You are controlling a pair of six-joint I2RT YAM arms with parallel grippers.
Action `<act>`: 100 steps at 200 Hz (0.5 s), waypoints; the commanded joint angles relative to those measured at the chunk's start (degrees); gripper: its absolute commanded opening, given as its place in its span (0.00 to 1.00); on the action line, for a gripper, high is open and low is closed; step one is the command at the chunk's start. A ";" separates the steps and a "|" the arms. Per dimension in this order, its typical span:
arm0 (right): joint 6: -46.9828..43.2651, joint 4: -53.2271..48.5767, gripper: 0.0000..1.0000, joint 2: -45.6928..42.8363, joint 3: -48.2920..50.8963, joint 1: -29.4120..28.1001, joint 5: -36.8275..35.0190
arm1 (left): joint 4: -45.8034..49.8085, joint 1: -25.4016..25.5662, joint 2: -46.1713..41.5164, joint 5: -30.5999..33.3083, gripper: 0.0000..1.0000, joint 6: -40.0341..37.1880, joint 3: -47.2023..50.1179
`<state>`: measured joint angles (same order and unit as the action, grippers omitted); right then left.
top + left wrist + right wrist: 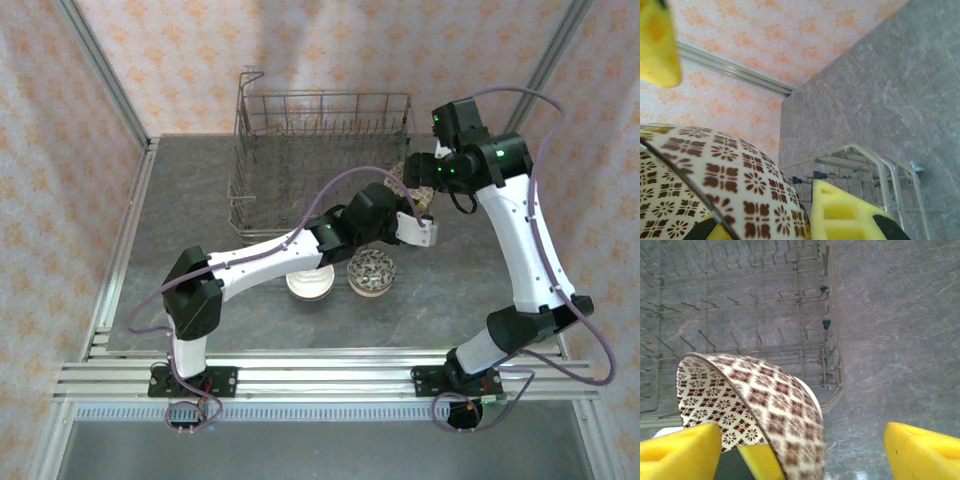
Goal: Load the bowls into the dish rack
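Brown-patterned bowl (755, 395) is pinched at its rim by the left gripper (777, 225), near the dish rack (834, 315) corner; the right gripper (802, 455) gapes wide.

A grey marbled bench (190, 200) sits between orange-flowered walls (330, 40), left, right and far, with aluminium rails (320, 372) along its near edge.
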<state>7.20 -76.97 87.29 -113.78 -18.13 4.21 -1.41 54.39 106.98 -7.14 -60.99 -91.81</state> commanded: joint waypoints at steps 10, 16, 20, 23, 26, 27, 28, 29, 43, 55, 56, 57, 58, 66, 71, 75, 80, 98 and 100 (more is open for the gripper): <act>2.18 6.75 0.85 -3.68 3.09 3.82 9.66 | -7.80 -3.88 -5.52 -9.75 0.00 14.32 -0.12; 2.57 7.59 0.86 -4.02 3.60 4.34 10.85 | -7.91 -4.38 -5.68 -11.38 0.00 16.00 -0.12; 2.76 8.09 0.87 -4.13 3.95 4.62 11.81 | -7.74 -4.73 -5.73 -12.67 0.00 17.08 -0.19; 2.95 8.55 0.88 -4.28 4.28 4.86 12.66 | -7.67 -5.05 -5.79 -13.70 0.00 18.12 -0.25; 3.07 9.06 0.89 -4.47 4.59 5.06 13.49 | -7.62 -5.32 -5.81 -14.78 0.00 18.84 -0.29; 3.16 9.22 0.89 -4.52 4.73 5.13 13.83 | -7.68 -5.38 -5.86 -14.94 0.00 19.22 -0.30; 3.25 9.43 0.89 -4.60 4.85 5.22 14.13 | -7.70 -5.50 -5.88 -15.33 0.00 19.58 -0.30; 3.34 9.67 0.89 -4.68 4.95 5.35 14.41 | -7.76 -5.55 -5.89 -15.74 0.00 19.94 -0.30; 4.53 12.42 0.90 -5.46 6.44 6.29 17.94 | -8.47 -6.74 -6.06 -20.04 0.00 23.99 -0.15; 5.08 13.95 0.90 -5.81 7.25 6.78 19.77 | -10.28 -7.28 -6.30 -22.04 0.00 26.67 0.61; 5.09 14.04 0.90 -5.81 7.29 6.83 19.91 | -10.41 -7.32 -6.32 -22.13 0.00 26.91 0.68; 5.14 14.08 0.90 -5.81 7.27 6.85 20.02 | -10.56 -7.39 -6.33 -22.22 0.00 27.12 0.72; 5.17 14.11 0.90 -5.81 7.31 6.96 20.13 | -10.69 -7.42 -6.34 -22.31 0.00 27.36 0.74; 5.26 14.06 0.90 -5.59 7.20 7.05 20.53 | -11.50 -7.85 -6.43 -23.07 0.00 29.11 0.97; 5.21 13.96 0.90 -5.45 7.17 7.15 20.83 | -12.20 -8.32 -6.43 -23.81 0.00 30.52 1.02; 5.34 13.95 0.90 -5.38 7.19 7.21 21.15 | -12.89 -8.64 -6.43 -24.44 0.00 31.87 1.17; 5.43 13.94 0.91 -5.29 7.28 7.34 21.53 | -13.59 -9.12 -6.43 -25.42 0.00 33.55 1.22; 6.33 15.03 0.91 -5.50 7.87 7.50 23.12 | -16.87 -11.05 -6.00 -30.25 0.00 40.04 1.73; 6.51 15.30 0.91 -5.58 7.93 7.54 23.41 | -17.40 -11.06 -5.88 -30.60 0.00 40.55 1.90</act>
<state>11.86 -64.45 82.98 -106.83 -11.18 23.97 -8.29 45.84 103.83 -30.06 -31.57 -90.50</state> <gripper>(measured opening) 0.910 0.147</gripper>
